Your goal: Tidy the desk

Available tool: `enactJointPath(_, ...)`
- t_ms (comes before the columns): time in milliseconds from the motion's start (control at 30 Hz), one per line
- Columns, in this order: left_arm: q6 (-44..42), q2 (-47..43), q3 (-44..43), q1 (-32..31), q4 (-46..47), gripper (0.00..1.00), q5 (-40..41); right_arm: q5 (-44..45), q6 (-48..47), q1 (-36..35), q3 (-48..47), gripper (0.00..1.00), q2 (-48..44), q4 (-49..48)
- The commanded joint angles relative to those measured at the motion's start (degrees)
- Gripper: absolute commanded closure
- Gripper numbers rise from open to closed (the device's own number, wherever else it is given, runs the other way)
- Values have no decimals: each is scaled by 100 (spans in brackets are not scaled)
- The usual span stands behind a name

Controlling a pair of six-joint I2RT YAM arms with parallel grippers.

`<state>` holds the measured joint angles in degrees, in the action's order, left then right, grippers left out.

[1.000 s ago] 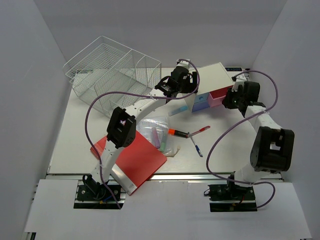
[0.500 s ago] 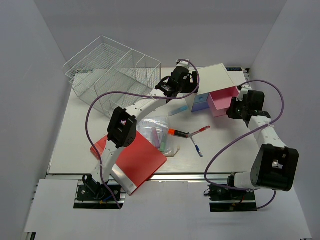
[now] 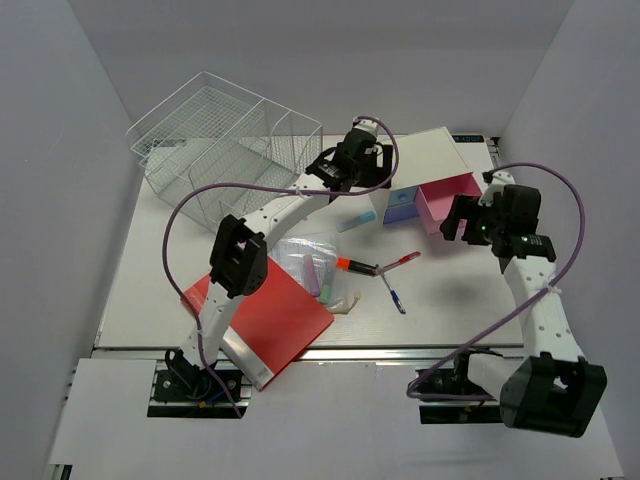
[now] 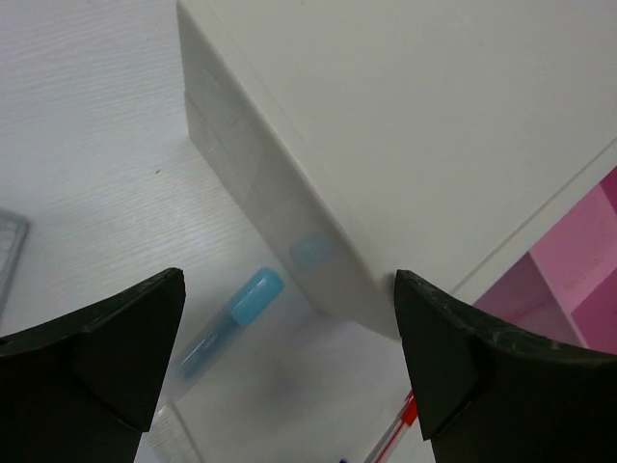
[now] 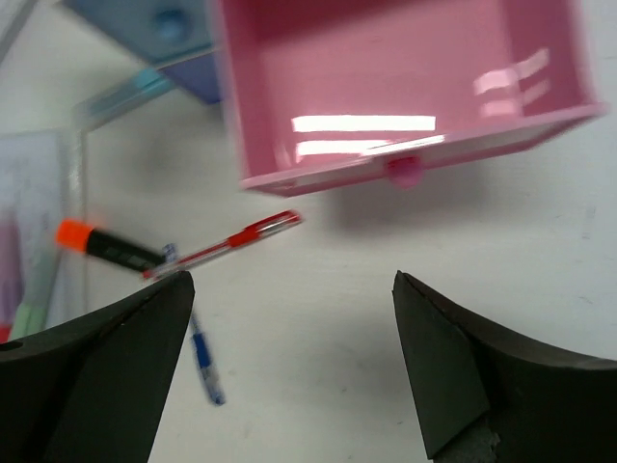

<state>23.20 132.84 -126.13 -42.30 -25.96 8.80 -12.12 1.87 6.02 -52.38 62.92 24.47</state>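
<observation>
Desk: 1 pink drawer out, 1 red pen, 1 blue pen. Left tool, right tool released.

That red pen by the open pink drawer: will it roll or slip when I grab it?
The red pen looks slim, round and stiff, so it will probably roll on the desk if nudged sideways. Its smooth plastic barrel may slip; it seems light.

Overhead above desk, wrists close on drawer
</observation>
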Motion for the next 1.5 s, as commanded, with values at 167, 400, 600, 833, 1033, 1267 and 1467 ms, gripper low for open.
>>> enactJointPath(167,-220,-2680,1929,-15,-983,2,666,623,814,-2533,121,11,-403,1552)
enactJointPath(400,675,-5415,5366,73,-1025,2,1062,1481,1272,-4090,272,12,940,1227)
enactJointPath(600,1222,-6428,6179,91,-1280,2,1308,2512,1500,-4320,114,22,2136,963)
enactJointPath(833,1486,-6753,6354,91,-1518,2,1511,2294,1342,-4320,255,60,2787,629)
enactJointPath(1033,1494,-6753,6267,91,-1614,2,1564,1275,1290,-4329,685,89,2368,366)
enactJointPath(1267,1354,-6560,6118,91,-1544,2,1493,430,1044,-4592,406,100,1356,927)
enactJointPath(1467,951,-6358,6117,91,-1193,2,1178,1026,727,-4409,-815,100,643,1455)
